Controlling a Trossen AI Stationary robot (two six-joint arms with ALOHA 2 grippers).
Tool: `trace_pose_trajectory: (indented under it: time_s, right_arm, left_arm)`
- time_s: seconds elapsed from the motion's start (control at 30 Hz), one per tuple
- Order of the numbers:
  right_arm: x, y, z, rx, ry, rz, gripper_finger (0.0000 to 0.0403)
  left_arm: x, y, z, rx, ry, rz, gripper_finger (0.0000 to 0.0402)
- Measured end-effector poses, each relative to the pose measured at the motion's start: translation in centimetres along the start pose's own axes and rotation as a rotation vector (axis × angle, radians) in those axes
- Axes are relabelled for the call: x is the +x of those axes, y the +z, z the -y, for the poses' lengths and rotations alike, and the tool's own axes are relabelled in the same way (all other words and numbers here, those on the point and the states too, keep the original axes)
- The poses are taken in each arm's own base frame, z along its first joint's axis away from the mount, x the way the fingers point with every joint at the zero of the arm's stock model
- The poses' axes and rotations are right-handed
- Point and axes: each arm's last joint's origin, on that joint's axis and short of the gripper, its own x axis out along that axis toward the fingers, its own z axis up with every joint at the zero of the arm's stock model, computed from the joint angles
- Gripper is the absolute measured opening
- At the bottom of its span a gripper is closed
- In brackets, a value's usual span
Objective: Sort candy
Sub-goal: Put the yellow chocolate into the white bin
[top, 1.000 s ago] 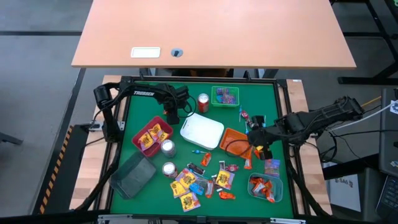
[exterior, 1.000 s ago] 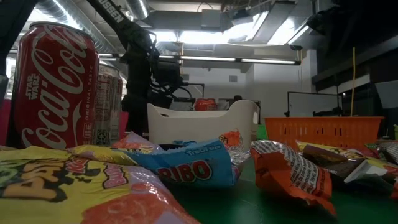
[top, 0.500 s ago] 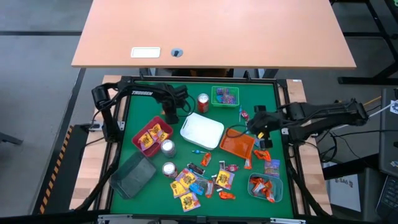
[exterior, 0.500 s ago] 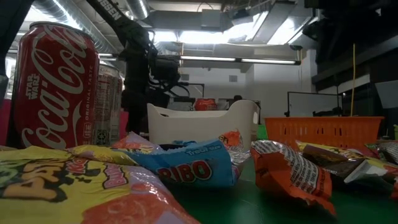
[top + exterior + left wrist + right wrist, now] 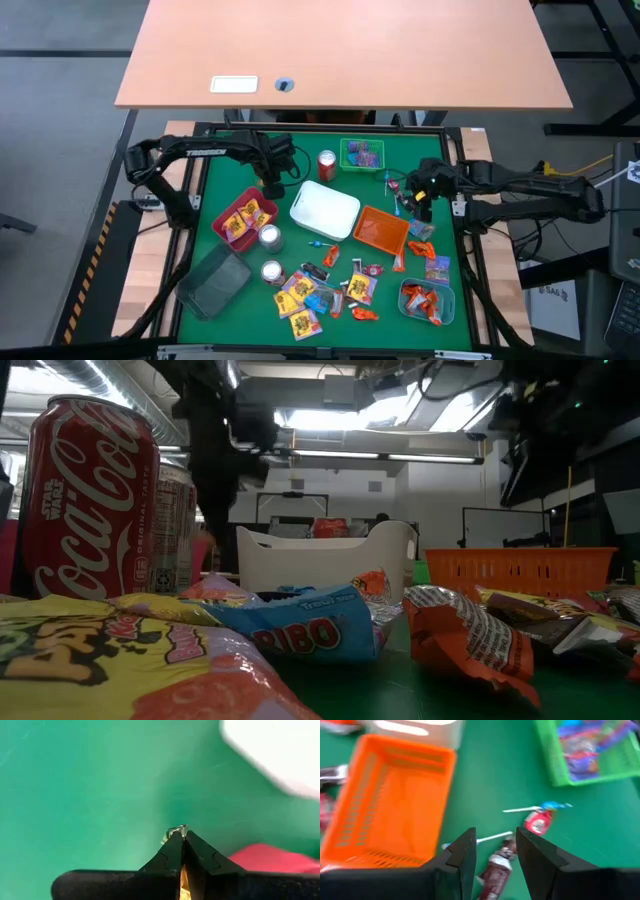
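Right claw (image 5: 418, 198) has moved back from the orange tray (image 5: 384, 229), fingers spread over lollipops (image 5: 538, 818); left claw (image 5: 272, 187) pressed together beside red tray (image 5: 238, 217).

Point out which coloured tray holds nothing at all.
The orange tray, right of the white one: its mesh floor is bare, while the red tray and the green tray hold candy.

The table (image 5: 215, 215) was covered in green felt. On it stood a white tray (image 5: 324, 210), an orange tray (image 5: 381, 229), a red tray (image 5: 231, 210), a green tray (image 5: 361, 154) and a grey tray (image 5: 214, 281). The candy (image 5: 330, 290) near the front edge was yellow, orange, blue and red. A red can (image 5: 91, 500) carried white lettering.
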Motion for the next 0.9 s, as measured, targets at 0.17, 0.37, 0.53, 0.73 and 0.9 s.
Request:
trace_pose_trajectory:
  time_s: [0.17,0.37,0.53,0.73,0.9]
  right_arm:
    - [1.4,0.3,1.7,0.138,-0.093,0.067,0.0137]
    - [2.7,0.4,3.2,0.219,-0.140,0.045,0.0137]
    - [4.0,0.5,4.0,0.306,-0.157,0.000,0.0137]
    - [6.0,0.5,4.3,0.357,-0.179,-0.090,0.0137]
    - [7.6,0.7,4.5,0.357,-0.196,-0.120,0.0137]
  left_arm:
    - [-2.2,0.4,1.7,-0.018,-0.087,0.149,0.0000]
    - [-3.8,2.2,4.4,-0.017,-0.192,0.376,0.0000]
    - [-4.3,4.0,6.5,-0.008,-0.240,0.564,0.0000]
    - [-4.4,4.6,8.4,0.031,-0.229,0.639,0.0000]
    - [-4.5,4.4,9.1,0.037,-0.173,0.644,0.0018]
